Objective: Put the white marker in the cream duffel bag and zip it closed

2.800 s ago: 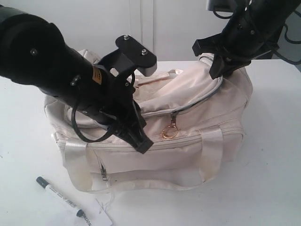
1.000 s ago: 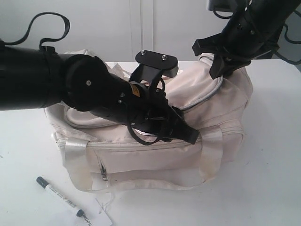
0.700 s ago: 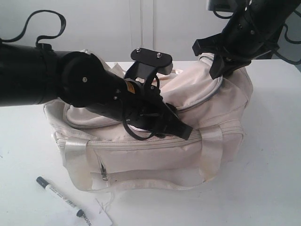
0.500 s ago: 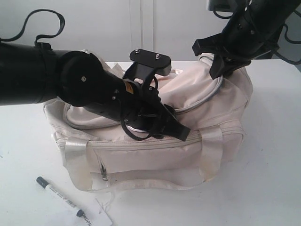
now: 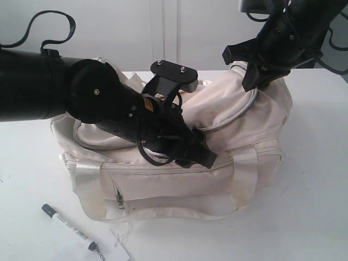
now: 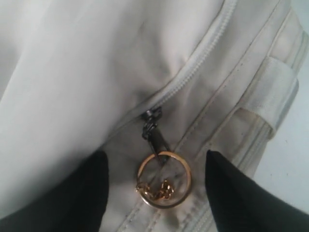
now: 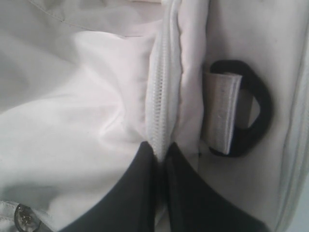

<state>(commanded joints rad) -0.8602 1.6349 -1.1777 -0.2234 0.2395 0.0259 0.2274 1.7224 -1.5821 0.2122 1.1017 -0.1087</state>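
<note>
The cream duffel bag sits mid-table, its curved top zipper closed up to the dark slider. My left gripper hovers open over the bag's front, its black fingers either side of the gold ring pull without touching it. My right gripper is shut on the zipper edge at the bag's right end, beside a black end ring. The white marker lies on the table in front of the bag's left corner.
A flat white paper tag with black letters lies just right of the marker's tail. Shiny cream straps run down the bag's front. The white table extends right of the bag.
My left gripper has drawn back leftward and lower along the bag's front, settling over the gold ring pull. The right gripper, bag and marker have not moved.
</note>
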